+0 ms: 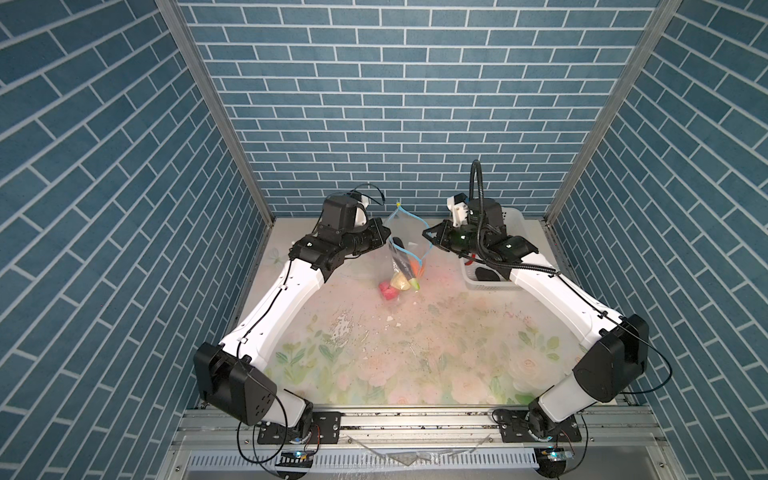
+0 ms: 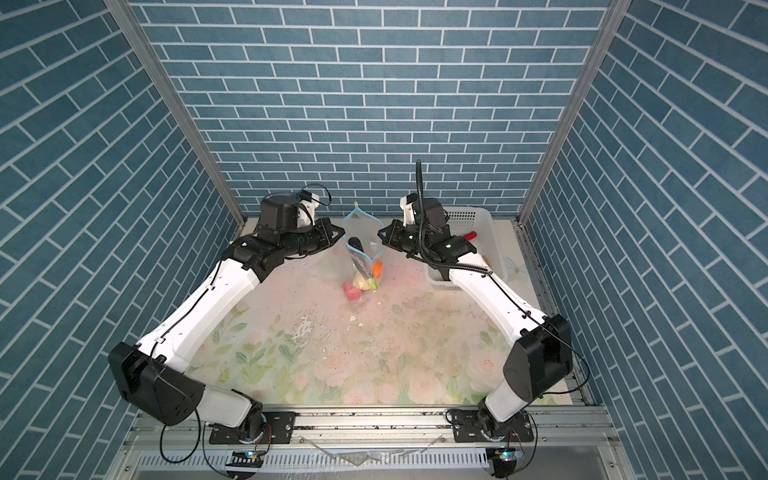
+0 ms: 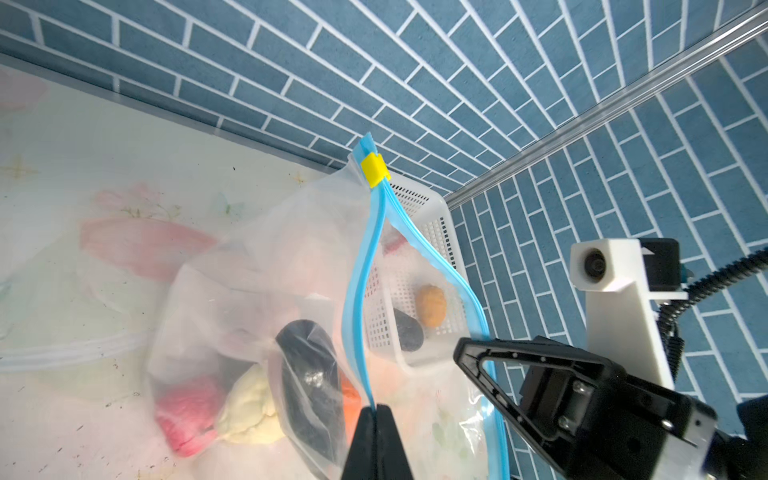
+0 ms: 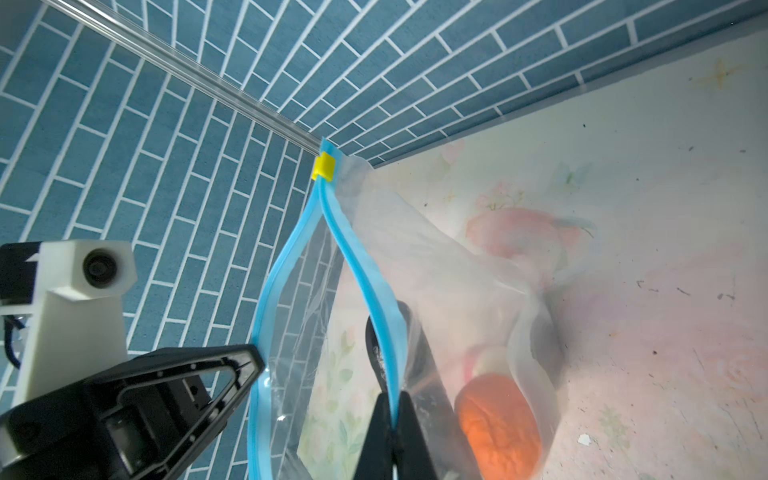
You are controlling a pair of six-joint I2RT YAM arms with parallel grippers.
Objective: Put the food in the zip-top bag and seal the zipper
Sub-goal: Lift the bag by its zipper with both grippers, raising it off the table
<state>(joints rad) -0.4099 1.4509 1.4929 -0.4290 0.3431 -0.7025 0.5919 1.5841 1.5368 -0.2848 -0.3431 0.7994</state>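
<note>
The clear zip-top bag (image 1: 405,249) hangs lifted at the back of the table, its mouth spread open. My left gripper (image 3: 376,409) is shut on one side of the light-blue zipper (image 3: 357,291). My right gripper (image 4: 392,397) is shut on the opposite side of the strip. The yellow slider (image 3: 375,168) sits at the far upper end, where the two sides meet. Inside the bag lie a pink lump (image 3: 187,411), a cream lump (image 3: 249,411), a dark eggplant (image 3: 307,374) and an orange lump (image 4: 498,419). In both top views the grippers face each other across the bag.
A white perforated basket (image 1: 519,224) stands at the back right, under my right arm. It holds a yellow-brown lump (image 3: 432,305), a black lump (image 3: 409,332) and a red chili (image 2: 471,236). The brick back wall is close behind the bag. Crumbs dot the floral tabletop (image 1: 395,353).
</note>
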